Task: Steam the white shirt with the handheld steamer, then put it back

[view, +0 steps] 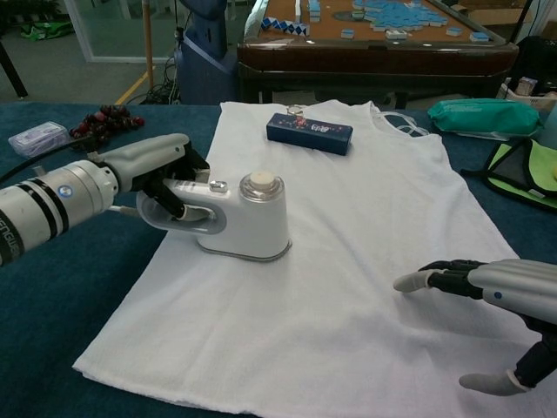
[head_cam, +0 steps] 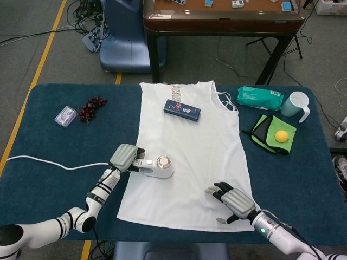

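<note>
The left hand (view: 161, 170) reaches in low from the tabletop's near left side, its fingers wrapped through the loop handle of the one white, smooth plastic handheld steamer (view: 248, 219). The steamer sits flat on the lower left part of the single white sleeveless cloth shirt (head_cam: 190, 157), which lies spread on the dark blue fabric-covered tabletop (head_cam: 49, 157). A white cord (head_cam: 49, 161) trails from the steamer side toward the left edge.

The right hand (head_cam: 232, 198) lies at the shirt's lower right corner, palm down, fingers spread apart and holding nothing; whether it touches the cloth I cannot tell.

On the shirt's collar end rests one dark blue rectangular box (head_cam: 182, 109). Off the shirt lie one bunch of dark red grapes (head_cam: 92, 108), one small clear plastic case (head_cam: 65, 116), one green soft packet (head_cam: 260, 97), one pale blue jug with a white handle (head_cam: 296, 105), and one green cloth (head_cam: 271, 134) carrying one yellow ball (head_cam: 281, 136).
</note>
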Action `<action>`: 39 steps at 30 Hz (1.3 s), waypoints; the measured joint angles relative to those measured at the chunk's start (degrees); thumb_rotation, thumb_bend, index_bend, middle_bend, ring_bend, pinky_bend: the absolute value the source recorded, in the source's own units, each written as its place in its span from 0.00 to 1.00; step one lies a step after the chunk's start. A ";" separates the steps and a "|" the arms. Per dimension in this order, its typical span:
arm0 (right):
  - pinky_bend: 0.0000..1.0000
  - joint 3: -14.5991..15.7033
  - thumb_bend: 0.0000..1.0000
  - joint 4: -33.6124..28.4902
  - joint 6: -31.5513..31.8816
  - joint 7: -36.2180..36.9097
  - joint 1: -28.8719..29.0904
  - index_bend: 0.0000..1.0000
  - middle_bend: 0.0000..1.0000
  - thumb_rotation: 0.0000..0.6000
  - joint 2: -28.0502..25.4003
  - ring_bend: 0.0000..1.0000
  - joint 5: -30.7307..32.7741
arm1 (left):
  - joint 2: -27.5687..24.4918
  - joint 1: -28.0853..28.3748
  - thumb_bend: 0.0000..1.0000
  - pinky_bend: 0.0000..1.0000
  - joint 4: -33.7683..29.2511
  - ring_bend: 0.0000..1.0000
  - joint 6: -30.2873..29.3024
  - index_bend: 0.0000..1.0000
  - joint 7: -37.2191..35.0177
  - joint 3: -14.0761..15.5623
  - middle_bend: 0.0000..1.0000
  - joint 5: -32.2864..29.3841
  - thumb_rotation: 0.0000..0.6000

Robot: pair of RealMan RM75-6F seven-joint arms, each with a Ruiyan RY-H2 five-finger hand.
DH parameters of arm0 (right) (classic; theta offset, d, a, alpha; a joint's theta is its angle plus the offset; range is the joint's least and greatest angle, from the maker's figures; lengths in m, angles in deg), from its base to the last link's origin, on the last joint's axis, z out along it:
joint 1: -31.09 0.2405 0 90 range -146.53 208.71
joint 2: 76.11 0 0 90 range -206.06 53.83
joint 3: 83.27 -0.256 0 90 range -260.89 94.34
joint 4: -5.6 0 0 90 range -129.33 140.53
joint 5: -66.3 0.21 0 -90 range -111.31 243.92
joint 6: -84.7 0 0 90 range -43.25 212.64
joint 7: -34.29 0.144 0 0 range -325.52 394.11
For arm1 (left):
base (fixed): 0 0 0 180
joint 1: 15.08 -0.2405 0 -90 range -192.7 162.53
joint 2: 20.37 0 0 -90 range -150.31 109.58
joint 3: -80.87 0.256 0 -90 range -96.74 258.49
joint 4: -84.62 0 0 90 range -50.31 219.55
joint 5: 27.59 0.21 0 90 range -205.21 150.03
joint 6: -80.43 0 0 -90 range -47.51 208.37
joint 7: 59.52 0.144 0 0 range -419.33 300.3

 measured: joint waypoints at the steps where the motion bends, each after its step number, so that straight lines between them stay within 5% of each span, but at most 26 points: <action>1: 0.00 0.05 0.25 -0.04 0.08 0.04 0.02 0.08 0.12 0.82 -0.06 0.01 -0.01 | 0.36 0.08 0.21 0.67 0.36 0.65 -0.12 0.70 -0.03 0.14 0.79 0.34 1.00; 18: 0.00 1.03 0.25 -0.31 0.41 -0.38 0.02 0.08 0.12 0.83 -0.49 0.01 0.54 | 5.98 2.64 0.21 0.67 4.85 0.64 -0.89 0.70 -0.06 0.69 0.79 3.85 1.00; 39: 0.00 1.19 0.25 -0.87 0.16 -0.96 0.55 0.08 0.12 0.83 -0.31 0.01 0.96 | 6.03 2.93 0.21 0.67 13.28 0.64 -1.42 0.70 -3.08 -0.51 0.78 3.84 1.00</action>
